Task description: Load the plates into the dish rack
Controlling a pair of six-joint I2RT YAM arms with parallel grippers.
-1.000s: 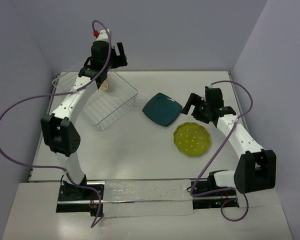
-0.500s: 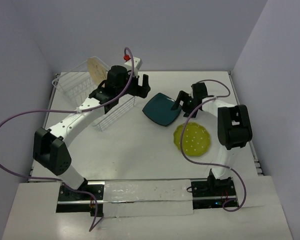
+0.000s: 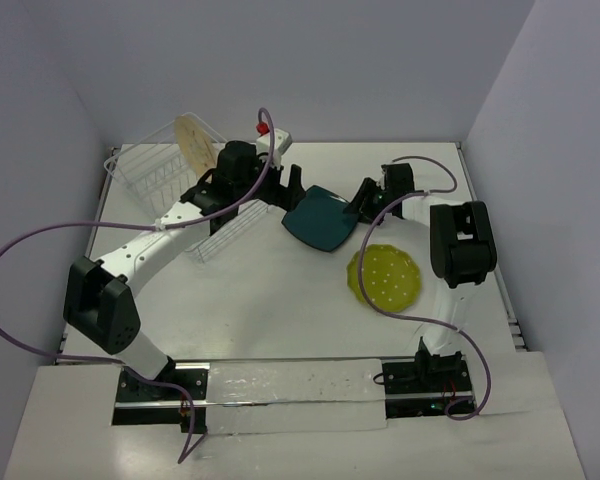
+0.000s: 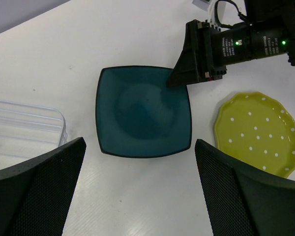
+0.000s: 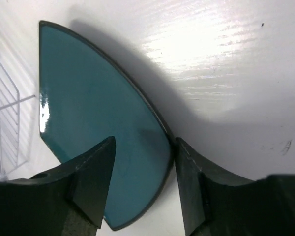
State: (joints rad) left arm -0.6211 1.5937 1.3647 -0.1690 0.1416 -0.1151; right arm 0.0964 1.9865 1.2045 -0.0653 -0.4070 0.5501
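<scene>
I have the left gripper [image 3: 288,186] hanging over the table [image 3: 280,300] just beside the rack [image 3: 140,178], jaws wide. In its wrist view the 2 fingers [image 4: 44,191] frame the teal plate [image 4: 143,112] below and touch nothing.

The teal plate lies between the rack and the yellow-green plate [image 3: 385,277], apart from both. The right gripper [image 5: 145,142] sits at the teal plate's far right corner with the rim between its 2 fingers: 1 over the glazed face, the other against the outside of the rim. They are about half open and still closing, but I cannot tell whether they actually clamp the plate.

The yellow-green plate lies flat on the table near the right arm. The cream plate [image 3: 192,140] stands on edge in the rack, at its far side. That makes 1 plate racked and 2 on the table.
</scene>
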